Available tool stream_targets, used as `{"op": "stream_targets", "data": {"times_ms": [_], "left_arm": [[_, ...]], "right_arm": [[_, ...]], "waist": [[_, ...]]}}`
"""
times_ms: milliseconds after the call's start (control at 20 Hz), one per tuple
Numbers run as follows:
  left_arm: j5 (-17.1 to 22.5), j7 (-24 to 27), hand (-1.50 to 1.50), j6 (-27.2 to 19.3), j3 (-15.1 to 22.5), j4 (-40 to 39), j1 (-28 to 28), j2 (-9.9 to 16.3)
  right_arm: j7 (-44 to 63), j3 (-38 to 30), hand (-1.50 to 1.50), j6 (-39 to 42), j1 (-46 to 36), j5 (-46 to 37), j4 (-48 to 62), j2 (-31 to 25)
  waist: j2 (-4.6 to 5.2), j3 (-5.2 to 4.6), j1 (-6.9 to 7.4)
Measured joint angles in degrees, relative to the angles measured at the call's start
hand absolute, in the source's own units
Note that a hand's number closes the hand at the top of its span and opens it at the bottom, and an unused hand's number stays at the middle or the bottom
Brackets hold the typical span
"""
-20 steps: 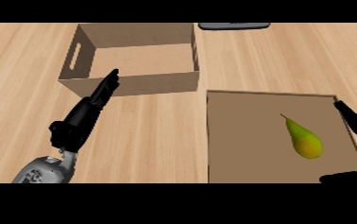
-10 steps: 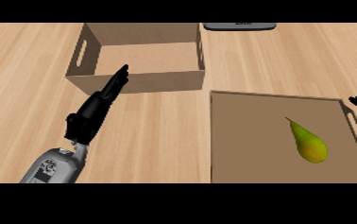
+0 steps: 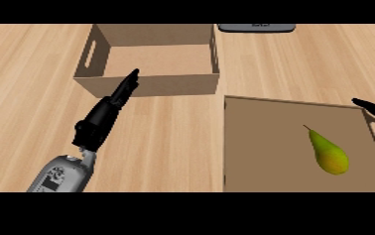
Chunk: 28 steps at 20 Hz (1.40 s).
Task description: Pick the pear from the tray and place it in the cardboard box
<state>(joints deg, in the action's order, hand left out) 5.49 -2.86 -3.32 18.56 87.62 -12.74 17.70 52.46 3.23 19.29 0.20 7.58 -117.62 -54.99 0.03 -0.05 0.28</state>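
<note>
Head view, left hand point(image 3: 102, 117) fingers straight toward cardboard box point(image 3: 150, 84)

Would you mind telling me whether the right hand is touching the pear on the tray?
Apart. The head view shows the right hand at the picture's right edge, with bare tray floor between it and the pear.

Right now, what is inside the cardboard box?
Nothing shows inside the cardboard box: its floor looks bare. The near wall hides a strip of the floor behind it, so that part cannot be checked. The pear lies on the tray.
</note>
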Motion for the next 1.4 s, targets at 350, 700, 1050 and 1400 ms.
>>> {"op": "stream_targets", "data": {"times_ms": [350,700,1050,1400], "left_arm": [[-1.4,0.1,0.0,2.4,-2.5,-0.6,-0.2,-1.2],[-2.5,-1.1,0.0,3.8,-4.3,-0.4,-0.2,-2.5],[-5.2,-1.3,0.0,5.3,-6.1,-0.8,-0.4,-5.0],[-7.1,-1.3,0.0,7.5,-7.9,0.7,1.5,-6.3]], "right_arm": [[0.3,4.6,-1.5,0.7,-4.5,-7.0,6.0,8.0],[-0.9,7.0,-1.5,2.2,-3.8,-12.9,11.0,12.9],[-5.7,5.3,-1.5,3.6,-3.2,-20.7,14.7,18.3],[-8.7,3.0,-1.5,7.8,-2.9,-25.3,17.5,21.7]], "waist": [[-0.03,0.05,0.02],[-0.04,0.06,-0.17],[-0.1,0.08,-0.3],[-0.07,0.05,-0.29]]}}
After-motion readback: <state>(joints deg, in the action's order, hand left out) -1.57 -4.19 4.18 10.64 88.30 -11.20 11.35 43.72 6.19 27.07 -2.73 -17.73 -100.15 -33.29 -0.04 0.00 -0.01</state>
